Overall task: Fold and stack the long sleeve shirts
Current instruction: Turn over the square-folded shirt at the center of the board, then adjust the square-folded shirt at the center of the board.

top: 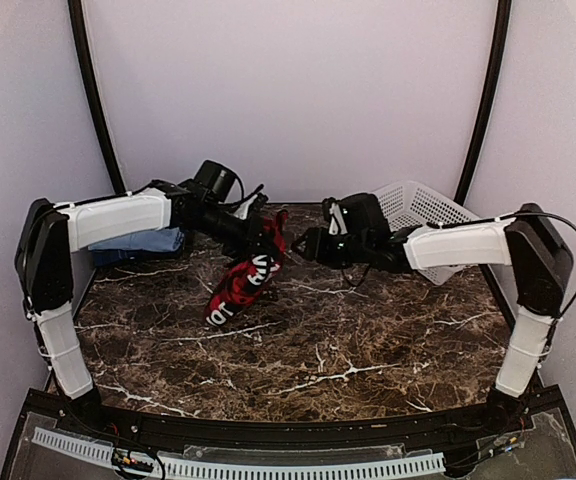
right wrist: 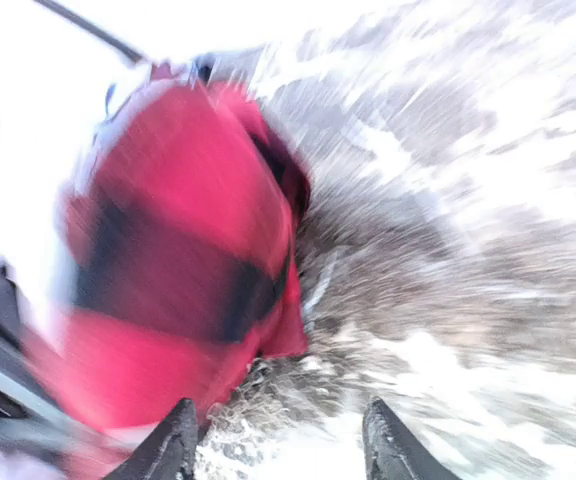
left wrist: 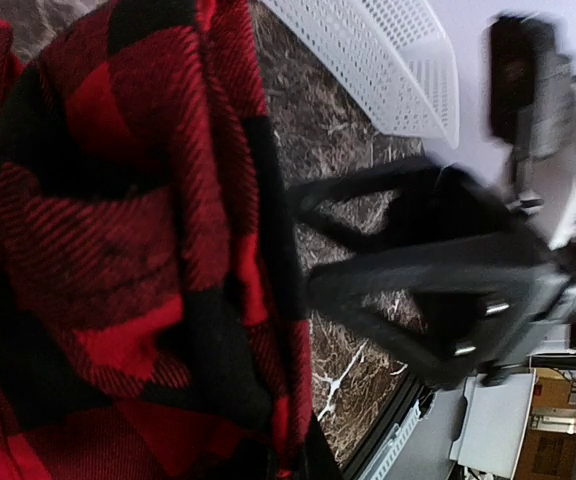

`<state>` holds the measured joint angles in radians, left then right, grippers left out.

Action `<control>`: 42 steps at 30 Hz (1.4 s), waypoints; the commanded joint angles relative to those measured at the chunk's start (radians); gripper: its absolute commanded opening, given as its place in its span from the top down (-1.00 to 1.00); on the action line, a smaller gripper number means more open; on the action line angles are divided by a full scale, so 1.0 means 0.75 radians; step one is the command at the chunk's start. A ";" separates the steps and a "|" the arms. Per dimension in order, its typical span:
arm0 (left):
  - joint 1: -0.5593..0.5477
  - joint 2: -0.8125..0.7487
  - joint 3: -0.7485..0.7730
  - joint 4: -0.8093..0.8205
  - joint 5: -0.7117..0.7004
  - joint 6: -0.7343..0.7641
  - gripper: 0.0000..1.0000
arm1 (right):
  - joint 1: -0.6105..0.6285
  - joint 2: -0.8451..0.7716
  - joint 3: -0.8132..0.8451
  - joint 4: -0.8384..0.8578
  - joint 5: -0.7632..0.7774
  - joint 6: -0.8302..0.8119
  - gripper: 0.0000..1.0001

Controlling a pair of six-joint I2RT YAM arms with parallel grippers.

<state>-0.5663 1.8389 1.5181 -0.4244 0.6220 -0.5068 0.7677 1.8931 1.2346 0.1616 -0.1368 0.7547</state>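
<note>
The red-and-black check flannel shirt (top: 240,280) hangs bunched from my left gripper (top: 266,233), which is shut on its top end and holds it above the marble table. In the left wrist view the flannel (left wrist: 118,250) fills the left side and hides my own fingers. My right gripper (top: 305,245) is open and empty, just right of the hanging flannel and apart from it; it also shows in the left wrist view (left wrist: 318,250). The blurred right wrist view shows the flannel (right wrist: 168,260) ahead to the left of my open gripper (right wrist: 283,455). Folded blue shirts (top: 138,243) lie at the back left under the left arm.
A white plastic mesh basket (top: 418,208) stands tilted at the back right behind the right arm; it also shows in the left wrist view (left wrist: 368,60). The dark marble table (top: 318,350) stretches in front of the arms. Walls close the back and sides.
</note>
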 commanded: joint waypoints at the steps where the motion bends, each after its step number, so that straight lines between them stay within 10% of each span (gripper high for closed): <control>1: -0.256 0.172 0.096 0.130 -0.147 -0.164 0.86 | -0.117 -0.304 -0.200 -0.179 0.176 -0.095 -0.14; 6: -0.441 0.397 0.346 0.077 -0.305 -0.214 0.11 | -0.173 -0.490 -0.368 -0.259 0.222 -0.133 -0.43; 11: -0.427 0.280 0.337 -0.004 -0.471 -0.200 -0.21 | -0.171 -0.481 -0.430 -0.260 0.132 -0.144 -0.59; 25: 0.073 -0.120 -0.364 0.080 -0.377 -0.023 -0.23 | -0.052 -0.237 -0.356 -0.284 0.110 -0.150 -0.52; 42: 0.127 0.102 -0.439 0.174 -0.164 0.022 -0.25 | 0.052 0.015 -0.188 -0.365 0.165 -0.155 -0.27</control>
<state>-0.4667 1.9148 1.2289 -0.3294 0.4488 -0.4747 0.7841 1.8641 1.0550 -0.0883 -0.0223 0.6407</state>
